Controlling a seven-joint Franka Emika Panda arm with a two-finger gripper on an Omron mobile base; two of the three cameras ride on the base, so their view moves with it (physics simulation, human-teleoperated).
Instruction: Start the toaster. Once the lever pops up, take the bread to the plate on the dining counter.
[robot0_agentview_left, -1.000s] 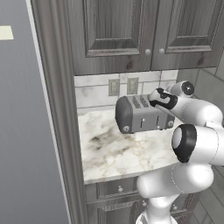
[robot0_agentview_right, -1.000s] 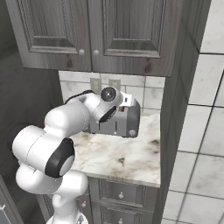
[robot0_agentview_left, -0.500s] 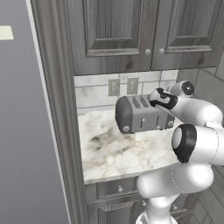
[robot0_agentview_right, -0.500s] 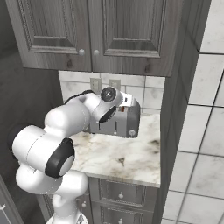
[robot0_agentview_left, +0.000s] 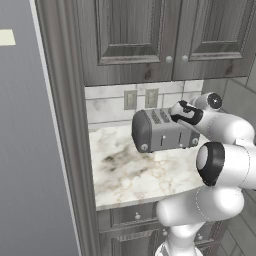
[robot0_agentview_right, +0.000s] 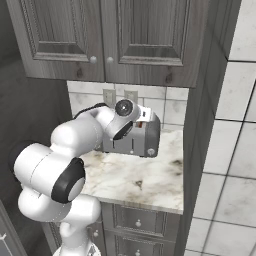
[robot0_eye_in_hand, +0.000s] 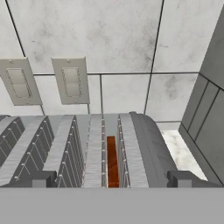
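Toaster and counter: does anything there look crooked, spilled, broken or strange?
Nothing stands out. The toaster stands upright and level on the counter, near the wall. The bread sits straight down in one slot, near the toaster's right end in the hand view. The counter shows no crumbs or spills. The open end effector is above the toaster.

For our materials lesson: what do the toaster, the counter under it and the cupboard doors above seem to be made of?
The toaster: apparently brushed dark-grey metal, with a dull sheen and wire-lined slots. The counter: looks like polished white marble, going by its grey-brown veins. The cupboard doors: probably grey-stained wood, as grain lines show on the panels.
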